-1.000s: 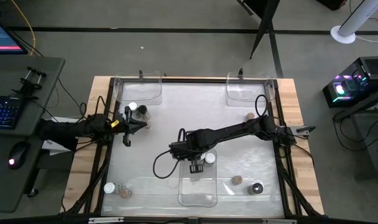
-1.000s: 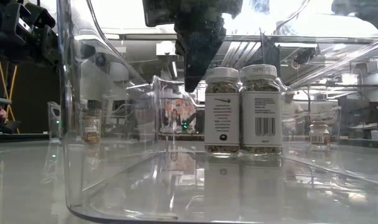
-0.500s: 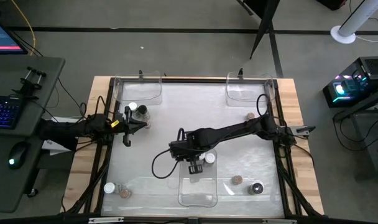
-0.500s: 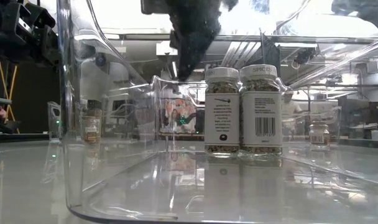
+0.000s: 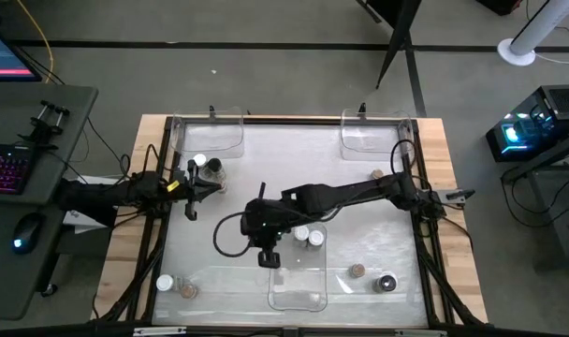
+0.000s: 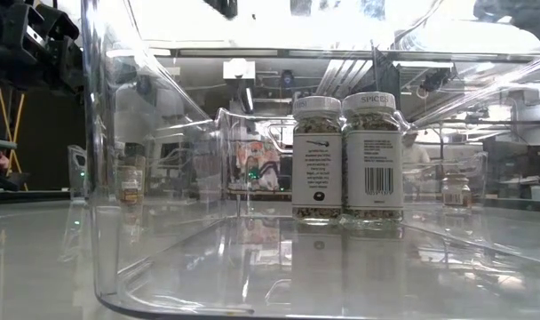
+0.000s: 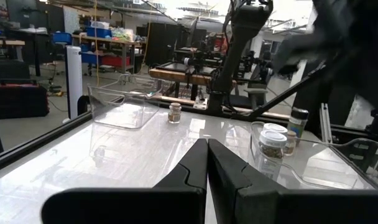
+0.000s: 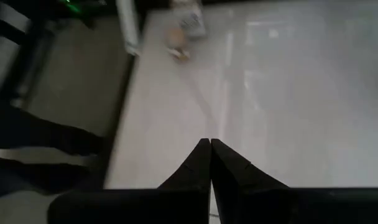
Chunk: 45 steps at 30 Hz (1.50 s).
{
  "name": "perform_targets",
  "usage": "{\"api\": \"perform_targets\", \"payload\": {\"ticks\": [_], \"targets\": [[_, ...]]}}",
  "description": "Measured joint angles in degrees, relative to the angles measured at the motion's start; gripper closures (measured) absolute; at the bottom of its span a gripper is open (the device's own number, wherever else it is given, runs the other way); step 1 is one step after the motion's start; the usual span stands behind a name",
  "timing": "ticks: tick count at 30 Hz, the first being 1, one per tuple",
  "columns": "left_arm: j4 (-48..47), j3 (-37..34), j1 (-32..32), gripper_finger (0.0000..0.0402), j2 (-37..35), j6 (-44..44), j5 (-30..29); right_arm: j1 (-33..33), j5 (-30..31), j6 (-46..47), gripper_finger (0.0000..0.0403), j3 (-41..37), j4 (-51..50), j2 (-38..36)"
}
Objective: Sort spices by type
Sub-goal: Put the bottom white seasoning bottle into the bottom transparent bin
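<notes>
Two white-capped spice jars point(image 5: 308, 236) stand side by side on the floor of the clear near tray point(image 5: 299, 285); the low view shows them upright point(image 6: 345, 158). My right gripper point(image 5: 268, 258) hovers shut and empty above the table just left of that tray's left wall, and its wrist view point(image 8: 209, 147) looks down on bare table. My left gripper point(image 5: 202, 187) waits shut near the left edge, beside two jars point(image 5: 208, 168) at the far left. Its wrist view point(image 7: 207, 148) shows the fingers closed together.
Loose jars stand near the front left corner point(image 5: 172, 285), at front right point(image 5: 357, 271) point(image 5: 387, 283) and by the right edge point(image 5: 376, 175). Clear trays sit at the far left point(image 5: 210, 133) and far right point(image 5: 373, 133). Bare table lies between the arms.
My right gripper has risen from beside the two white-capped jars in the near tray, leaving the low view, and swung toward the table's left, past the tray's wall. The two jars stand where they were.
</notes>
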Motion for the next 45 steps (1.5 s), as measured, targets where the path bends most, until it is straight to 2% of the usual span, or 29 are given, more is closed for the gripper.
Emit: {"api": "perform_targets", "payload": {"ticks": [2, 4, 11, 15, 18, 21, 24, 27, 30, 34, 38, 42, 45], "targets": [[-0.01, 0.00, -0.01, 0.0401, 0.00, 0.01, 0.01, 0.52, -0.34, 1.19, 0.0403, 2.17, -1.25, -1.17], [0.00, 0.00, 0.00, 0.0401, 0.00, 0.02, 0.02, 1.24, 1.09, 2.98, 0.0403, -0.22, -0.89, -5.40], [1.92, 0.00, -0.01, 0.0401, 0.16, -1.26, 0.01, 5.28, 22.62, 11.87, 0.0403, -0.58, -17.08, -15.62], [11.62, 0.00, -0.02, 0.0402, 0.46, -16.96, 0.70, 6.87, 28.33, 21.22, 0.0403, -0.68, -30.30, -17.86], [18.92, 0.01, -0.02, 0.0401, 0.96, -28.67, -1.80, 7.62, 30.00, 26.60, 0.0403, -0.74, -38.88, -18.40], [25.89, 0.03, 0.04, 0.0402, 3.15, -34.88, -5.25, 7.89, 30.62, 27.24, 0.0403, -4.48, -36.73, -20.01], [27.21, 2.95, -0.08, 0.0401, 7.22, -37.63, -2.29, 6.80, 30.68, 29.45, 0.0403, -9.84, -38.14, -22.63], [22.72, 10.38, -0.82, 0.0393, 13.51, -37.95, 5.22, 4.86, 30.74, 30.69, 0.0403, -18.93, -36.59, -26.46], [14.43, 21.27, -2.30, 0.0369, 21.80, -34.46, 12.57, 2.69, 28.56, 33.17, 0.0403, -28.59, -34.06, -31.19], [6.30, 37.22, -6.45, 0.0319, 34.46, -30.49, 22.52, 1.67, 25.51, 36.68, 0.0403, -40.34, -27.64, -38.23], [-1.19, 50.60, -13.68, 0.0264, 47.40, -30.49, 32.14, 2.92, 24.67, 40.61, 0.0403, -49.46, -20.99, -44.83], [-18.80, 58.44, -21.65, 0.0219, 58.71, -33.14, 39.87, 5.01, 24.66, 43.78, 0.0403, -55.96, -17.09, -49.54], [-33.75, 59.82, -27.03, 0.0196, 64.57, -33.66, 44.35, 6.30, 24.77, 44.50, 0.0403, -59.43, -15.64, -51.95]]}}
